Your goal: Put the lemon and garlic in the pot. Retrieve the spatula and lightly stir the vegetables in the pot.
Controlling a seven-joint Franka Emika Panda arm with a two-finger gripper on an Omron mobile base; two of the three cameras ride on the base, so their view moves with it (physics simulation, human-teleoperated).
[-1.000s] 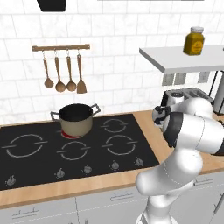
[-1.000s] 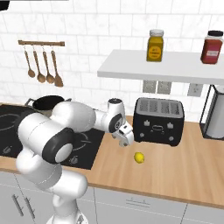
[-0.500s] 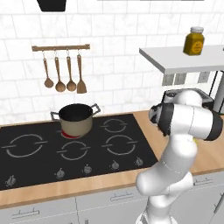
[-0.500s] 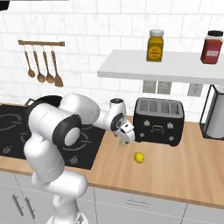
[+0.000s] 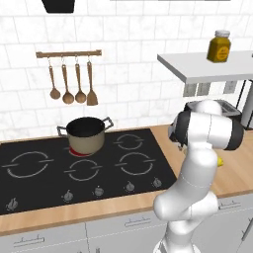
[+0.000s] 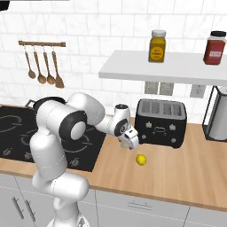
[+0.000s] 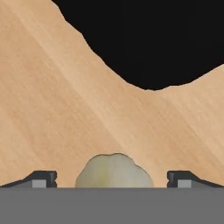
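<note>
text: none readable | yellow jar (image 6: pixel 157 46) label: plain, no legible lettering | red jar (image 6: pixel 214 48) label: too small to read | toaster (image 6: pixel 161 122) front: small marks, not legible | hob (image 5: pixel 74 170) knobs: no readable figures

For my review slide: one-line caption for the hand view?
Open gripper poised over the garlic on the wooden counter, fingertips either side, not yet closed.

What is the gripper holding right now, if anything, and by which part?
Nothing is held. The gripper is open over the wooden counter, its fingertips apart on either side of the garlic, not closed on it.
</note>
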